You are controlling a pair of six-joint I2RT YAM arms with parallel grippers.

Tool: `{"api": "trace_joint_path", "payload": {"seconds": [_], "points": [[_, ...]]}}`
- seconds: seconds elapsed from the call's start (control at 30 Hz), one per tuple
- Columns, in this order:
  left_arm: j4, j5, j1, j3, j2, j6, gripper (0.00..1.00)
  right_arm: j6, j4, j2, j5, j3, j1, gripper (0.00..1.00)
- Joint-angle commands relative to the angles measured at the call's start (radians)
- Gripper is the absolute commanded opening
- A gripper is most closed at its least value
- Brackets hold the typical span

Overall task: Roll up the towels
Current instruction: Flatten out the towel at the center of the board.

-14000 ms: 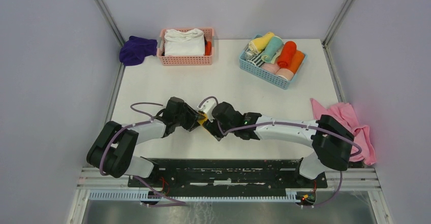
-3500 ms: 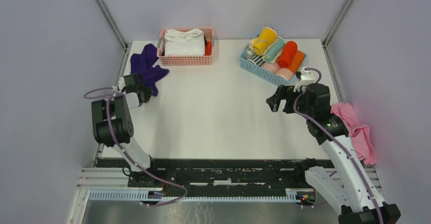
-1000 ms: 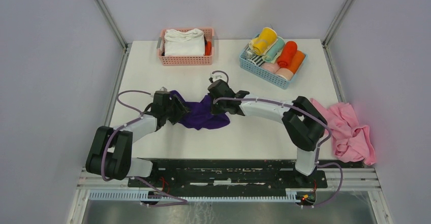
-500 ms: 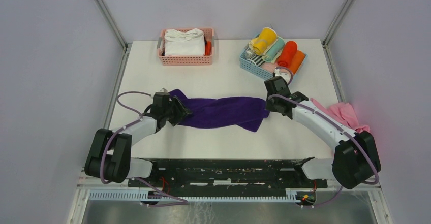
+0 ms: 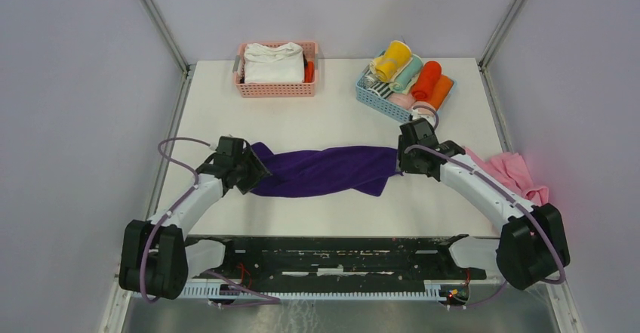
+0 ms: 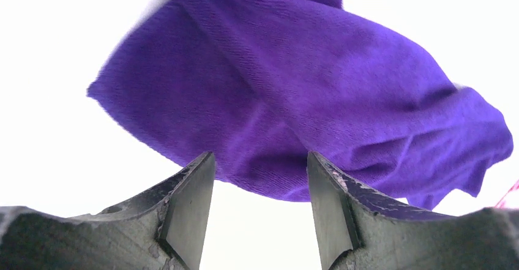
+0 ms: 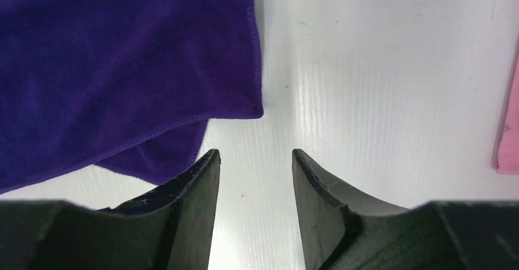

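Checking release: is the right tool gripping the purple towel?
No, the right tool stands open with only the table showing in its gap, and the purple towel lies outside that gap.

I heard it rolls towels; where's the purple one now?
In the top view, the purple towel lies stretched across the middle of the table, between the left end effector and the right end effector.

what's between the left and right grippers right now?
The purple towel, spread lengthwise, spans the gap from left gripper to right gripper. Nothing else there. Top view shows it.
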Motion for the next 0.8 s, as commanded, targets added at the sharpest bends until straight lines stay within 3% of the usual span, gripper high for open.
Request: {"api": "trace_joint_path", "payload": {"seconds": [0.0,0.3,0.77], "points": [[-0.105,-0.066,0.058,0.03,-0.014,0.056,0.64,-0.001,0.074,0.044,-0.079,-0.026,-0.074,0.54],[-0.116,-0.079,0.213,0.022,0.032,0.053,0.56,-0.002,0.153,0.092,-0.158,-0.05,-0.101,0.54],[-0.099,-0.127,0.251,0.09,0.182,0.09,0.49,-0.034,0.185,0.037,-0.185,-0.104,-0.126,0.55]]}}
